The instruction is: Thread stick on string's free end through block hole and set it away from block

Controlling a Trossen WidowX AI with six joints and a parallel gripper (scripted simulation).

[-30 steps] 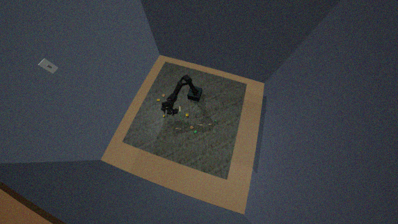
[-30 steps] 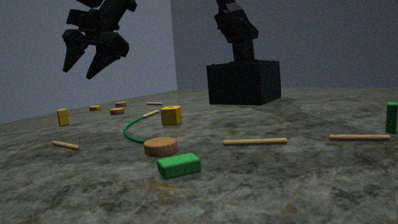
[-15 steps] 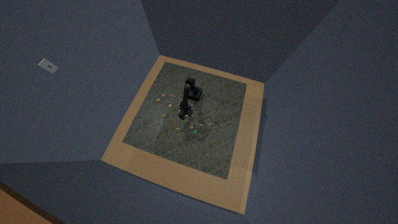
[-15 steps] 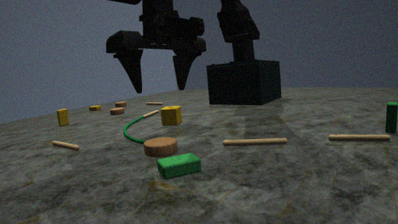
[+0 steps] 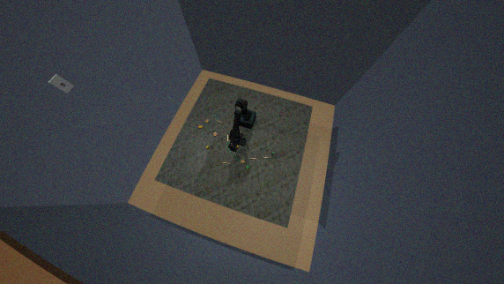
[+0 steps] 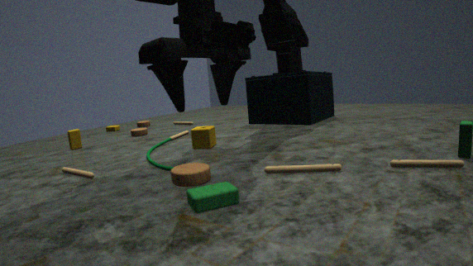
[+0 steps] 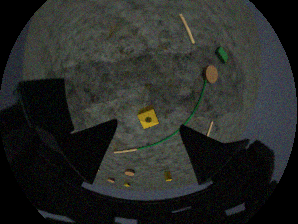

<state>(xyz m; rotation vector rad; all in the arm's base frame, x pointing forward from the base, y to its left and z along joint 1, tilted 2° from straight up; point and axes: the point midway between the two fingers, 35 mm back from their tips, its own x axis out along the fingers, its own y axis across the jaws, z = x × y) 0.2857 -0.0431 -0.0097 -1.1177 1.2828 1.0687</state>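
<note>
The yellow block (image 6: 203, 138) (image 7: 153, 123) stands on the table with its hole opening in its top face. The thin wooden stick (image 6: 179, 135) (image 7: 125, 151) on the string's free end lies flat beside the block. The green string (image 6: 149, 156) (image 7: 200, 104) curves around the block, outside it, to the round wooden button (image 6: 191, 175) (image 7: 212, 74) (image 5: 242, 161). My gripper (image 6: 203, 107) (image 7: 149, 125) is open and empty, pointing down, with its fingertips above the block and touching nothing. In the top view the arm hides the block.
Loose sticks (image 6: 303, 168) (image 6: 427, 163) (image 6: 78, 172) lie around. A green piece (image 6: 212, 196) (image 7: 222, 54) lies by the button, and another green piece (image 6: 465, 140) stands far right. A small yellow piece (image 6: 74, 139) and loose buttons (image 6: 139, 131) (image 6: 143, 123) are on the left.
</note>
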